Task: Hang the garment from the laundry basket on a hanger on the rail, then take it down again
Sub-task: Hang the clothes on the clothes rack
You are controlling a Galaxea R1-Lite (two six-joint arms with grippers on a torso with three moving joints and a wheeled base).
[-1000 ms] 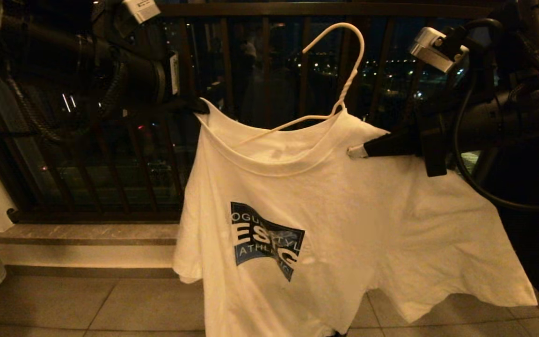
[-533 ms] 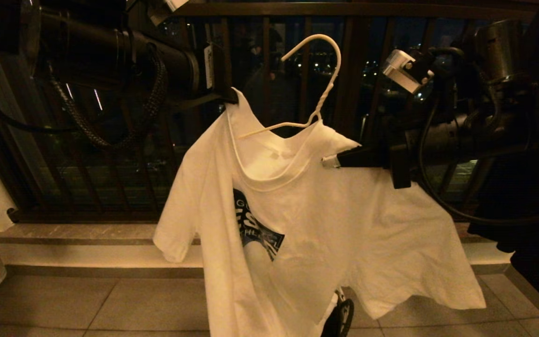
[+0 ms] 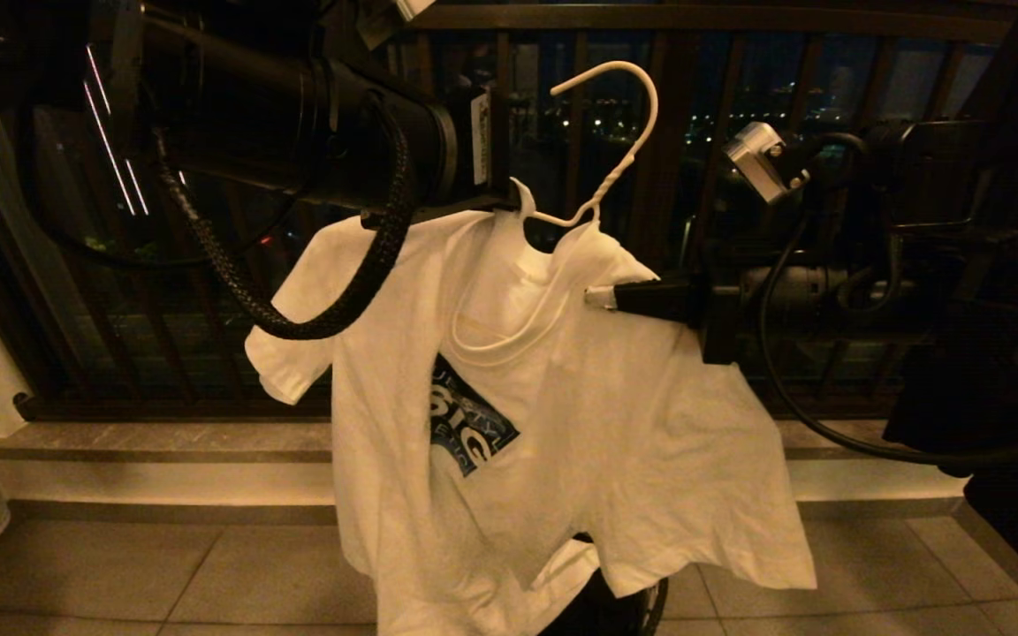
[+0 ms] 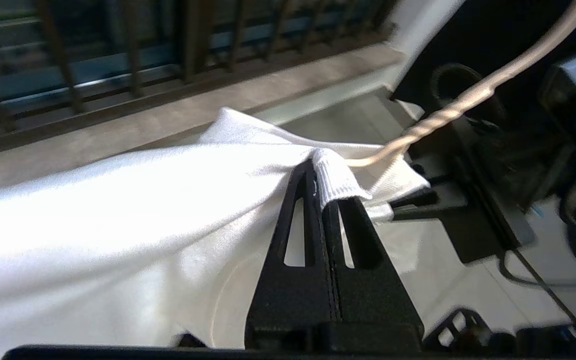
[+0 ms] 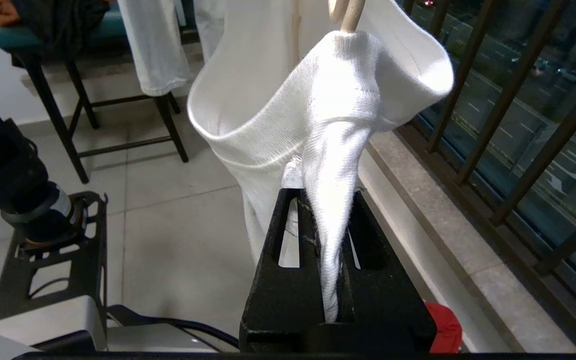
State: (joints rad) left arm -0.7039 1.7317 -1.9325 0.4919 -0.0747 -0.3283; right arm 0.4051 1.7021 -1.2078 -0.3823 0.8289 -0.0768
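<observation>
Both of our grippers are pinching cloth: our left gripper has its black fingers pressed together on the ribbed collar of the white short-sleeved T-shirt with the dark blue chest print, and our right gripper is clamped on a fold of the same knit near the other shoulder. Between the two grips the thin white wire hanger with the twisted neck rises out of the neck opening, its hook free in the air above both grippers, with one arm lying inside the collar. The shirt hangs below us, bunched and turned, one sleeve trailing off past the left gripper, the hem dangling towards the tiled floor.

Behind the shirt stands the dark brown railing of vertical bars. We see no pale rail in any view, so we judge the hanging step is not yet done.

To do it well, we should keep both pinches firm and level so the wire stays seated across the shoulders, keep the hook upright, and spread the grippers slightly to take up slack before lifting.
</observation>
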